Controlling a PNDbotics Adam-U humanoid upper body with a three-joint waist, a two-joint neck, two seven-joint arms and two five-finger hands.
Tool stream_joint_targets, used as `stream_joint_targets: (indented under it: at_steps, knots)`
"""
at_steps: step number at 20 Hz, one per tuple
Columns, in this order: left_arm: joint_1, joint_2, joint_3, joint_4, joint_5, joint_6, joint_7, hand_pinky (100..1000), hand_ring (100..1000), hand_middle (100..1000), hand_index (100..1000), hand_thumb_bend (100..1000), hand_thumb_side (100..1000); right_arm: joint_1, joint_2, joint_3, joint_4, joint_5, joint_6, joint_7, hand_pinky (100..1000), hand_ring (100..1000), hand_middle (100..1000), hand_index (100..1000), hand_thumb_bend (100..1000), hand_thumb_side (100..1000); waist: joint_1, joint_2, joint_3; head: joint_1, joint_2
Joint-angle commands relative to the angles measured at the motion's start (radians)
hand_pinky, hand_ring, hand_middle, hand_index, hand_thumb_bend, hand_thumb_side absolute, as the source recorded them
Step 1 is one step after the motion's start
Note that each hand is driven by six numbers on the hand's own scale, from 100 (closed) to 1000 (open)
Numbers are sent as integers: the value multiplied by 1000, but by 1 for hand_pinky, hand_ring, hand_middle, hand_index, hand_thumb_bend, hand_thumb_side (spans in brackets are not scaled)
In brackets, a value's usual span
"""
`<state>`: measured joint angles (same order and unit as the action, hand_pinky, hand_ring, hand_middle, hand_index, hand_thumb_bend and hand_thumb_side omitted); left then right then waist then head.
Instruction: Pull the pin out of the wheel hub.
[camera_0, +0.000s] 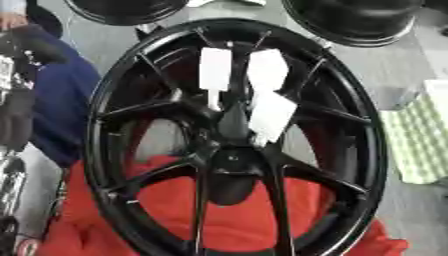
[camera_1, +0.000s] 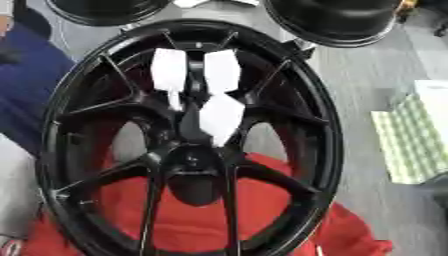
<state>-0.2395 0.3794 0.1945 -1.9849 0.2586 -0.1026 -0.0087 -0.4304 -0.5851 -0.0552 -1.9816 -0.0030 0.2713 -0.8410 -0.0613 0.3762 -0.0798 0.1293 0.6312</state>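
Wheel hub (camera_0: 234, 159) sat in the middle of a big black wheel (camera_0: 105, 150), a little nearer than the centre of both views. The wheel filled most of each view and leaned over a red cloth (camera_0: 219, 215). My guess was that the cloth kept the wheel from scratching or sliding. I could not pick out the pin. Three white tags (camera_0: 267, 112) hung on the spokes just beyond the hub, and one of them may have marked where the pin was, but I could not tell.

Only part of the robot's left hand showed, at the left edge of the left eye view, so I could not say if the hands were open or closed, or if they held anything.

Two more black wheels (camera_1: 337, 20) lay at the far edge. A green checked pad (camera_1: 411, 145) sat to the right. Something dark blue (camera_0: 61, 105) was on the left.

In the left eye view, some dark and shiny gear (camera_0: 13, 130) showed along the left edge. The right eye view showed more grey floor (camera_1: 367, 85) on the right.
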Motion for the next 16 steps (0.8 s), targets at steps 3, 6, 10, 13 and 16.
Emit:
stream_joint_targets:
  at_steps: [3, 6, 10, 13, 16]
  knots:
    - [-11, 25, 0, -15, -1, 0, 4, 860, 601, 537, 741, 100, 644, -7, -32, -10, -18, -6, 68, -66, 485, 702, 573, 729, 100, 694, 1, -21, 2, -3, -5]
    - [-10, 25, 1, -15, -1, 0, 5, 859, 601, 537, 741, 100, 644, -6, -32, -11, -18, -6, 69, -66, 486, 702, 573, 730, 100, 694, 0, -21, 3, -4, -5]
    - [-9, 24, 1, -15, -2, 1, 5, 859, 601, 537, 741, 100, 644, -6, -34, -10, -18, -6, 72, -66, 486, 703, 574, 730, 100, 694, -2, -22, 4, -3, -4]
    - [-8, 25, 2, -15, -2, 1, 6, 859, 601, 537, 741, 100, 644, -9, -39, -9, -18, -5, 76, -66, 488, 704, 575, 731, 100, 693, -3, -23, 4, -3, -2]
    - [-6, 26, 2, -15, -3, 2, 6, 859, 601, 537, 741, 100, 644, -20, -56, -6, -18, 2, 86, -65, 493, 708, 580, 735, 100, 688, -4, -24, 3, -5, -2]
